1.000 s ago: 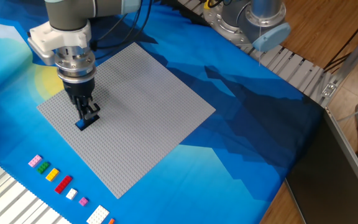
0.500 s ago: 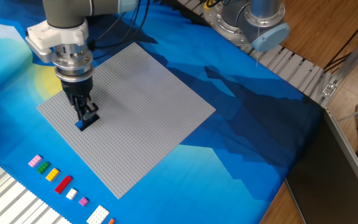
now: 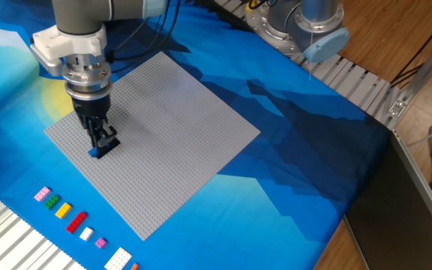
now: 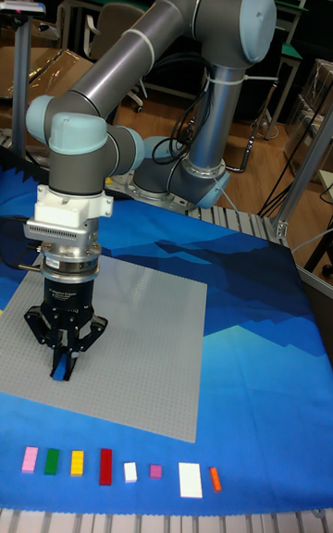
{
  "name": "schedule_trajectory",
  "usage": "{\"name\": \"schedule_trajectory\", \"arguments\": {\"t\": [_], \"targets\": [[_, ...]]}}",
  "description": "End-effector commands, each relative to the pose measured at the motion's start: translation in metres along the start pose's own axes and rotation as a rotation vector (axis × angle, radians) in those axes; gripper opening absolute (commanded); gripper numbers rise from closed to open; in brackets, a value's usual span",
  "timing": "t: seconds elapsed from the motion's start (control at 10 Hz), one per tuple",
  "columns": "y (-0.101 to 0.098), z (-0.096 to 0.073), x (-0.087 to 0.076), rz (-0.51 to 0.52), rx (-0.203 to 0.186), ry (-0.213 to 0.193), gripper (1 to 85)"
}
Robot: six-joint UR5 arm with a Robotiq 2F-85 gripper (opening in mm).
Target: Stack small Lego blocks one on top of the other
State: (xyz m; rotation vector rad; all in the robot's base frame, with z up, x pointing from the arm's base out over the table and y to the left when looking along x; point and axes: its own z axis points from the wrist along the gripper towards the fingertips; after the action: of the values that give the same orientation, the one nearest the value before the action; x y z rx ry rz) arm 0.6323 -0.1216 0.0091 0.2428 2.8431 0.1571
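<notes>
Fixed view: gripper [image 3: 98, 140] has barely shifted over the last second, a hair left and up at most, and is still planted over the near-left part of the grey baseplate [image 3: 178, 127]. Fingers look pinched close on the blue block [image 3: 95, 152] on the plate. My read: we're in the press/seat phase of the stack, or just about to let go; no release yet. Can't confirm from here whether the studs are actually engaged, since the fingers cover the joint and the brick is tiny. Spare coloured bricks [image 3: 76, 222] sit in a row at the near cloth edge, well apart; the row is cut off at the bottom. Tall view: gripper [image 4: 65, 363] points down at a slight tilt, fingertips converging to a near-closed V on the plate. Only a sliver of blue [image 4: 63, 369] shows at the tips.
</notes>
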Motion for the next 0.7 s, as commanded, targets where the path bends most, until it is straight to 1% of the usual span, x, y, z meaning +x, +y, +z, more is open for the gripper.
{"name": "schedule_trajectory", "arguments": {"t": [0.0, 0.1, 0.2, 0.6], "targets": [[-0.007, 0.000, 0.005, 0.009, 0.052, 0.029, 1.0], [-0.007, -0.001, 0.011, 0.013, 0.058, 0.059, 1.0], [-0.006, -0.002, 0.016, 0.014, 0.061, 0.081, 1.0], [0.000, -0.008, 0.029, 0.026, 0.068, 0.127, 1.0]]}}
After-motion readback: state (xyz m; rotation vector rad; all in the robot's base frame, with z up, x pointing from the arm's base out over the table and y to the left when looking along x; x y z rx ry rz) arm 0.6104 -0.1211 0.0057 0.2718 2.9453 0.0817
